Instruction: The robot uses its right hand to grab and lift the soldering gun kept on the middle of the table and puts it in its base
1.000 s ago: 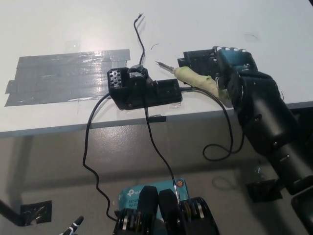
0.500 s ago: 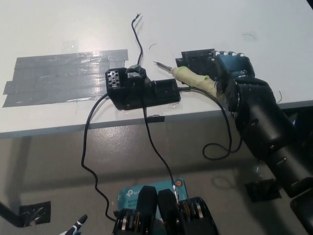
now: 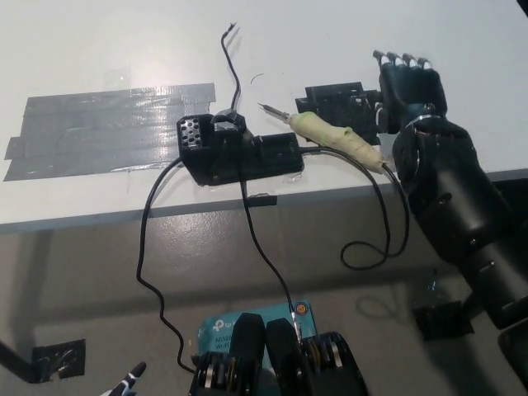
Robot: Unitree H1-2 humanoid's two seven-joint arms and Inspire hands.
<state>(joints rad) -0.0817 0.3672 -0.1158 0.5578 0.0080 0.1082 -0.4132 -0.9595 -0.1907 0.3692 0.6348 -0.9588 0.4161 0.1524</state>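
Observation:
The soldering gun (image 3: 334, 136), its handle wrapped in pale yellow tape, lies on the white table (image 3: 99, 49) with its metal tip pointing left towards the base. Its black base (image 3: 239, 150) sits just left of the tip, near the table's front edge. My black right hand (image 3: 408, 87) is open just right of the handle's rear end, fingers stretched away from me and holding nothing. Only a white tip of my left hand (image 3: 128, 384) shows at the bottom left.
A black block (image 3: 334, 99) sits right behind the gun, against my right hand. Grey tape (image 3: 115, 124) covers the table left of the base. Black cables (image 3: 148, 247) hang over the front edge. A teal box (image 3: 247, 326) lies below.
My right hand has come off the gun's handle and moved right and away from me, its fingers now stretched out. The gun's whole handle shows; the base has not moved.

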